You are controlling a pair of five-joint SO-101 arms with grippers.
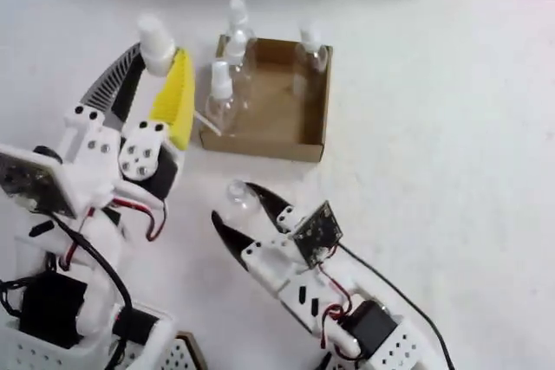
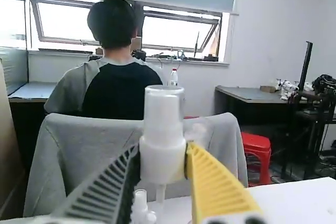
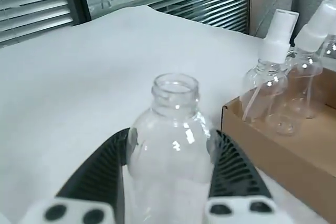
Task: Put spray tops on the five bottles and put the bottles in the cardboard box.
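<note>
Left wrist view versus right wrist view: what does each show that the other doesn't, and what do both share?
Left wrist view, not the right: the left claw shut on a spray top, its tube hanging below, with a grey-draped chair behind the table. Right wrist view, not the left: the right claw gripping an uncapped bottle, and the cardboard box. Both: the white table and capped bottles.

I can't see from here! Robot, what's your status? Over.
Left gripper shut on spray top. Right gripper shut on uncapped bottle. Four capped bottles in cardboard box. Nothing blocking.
</note>
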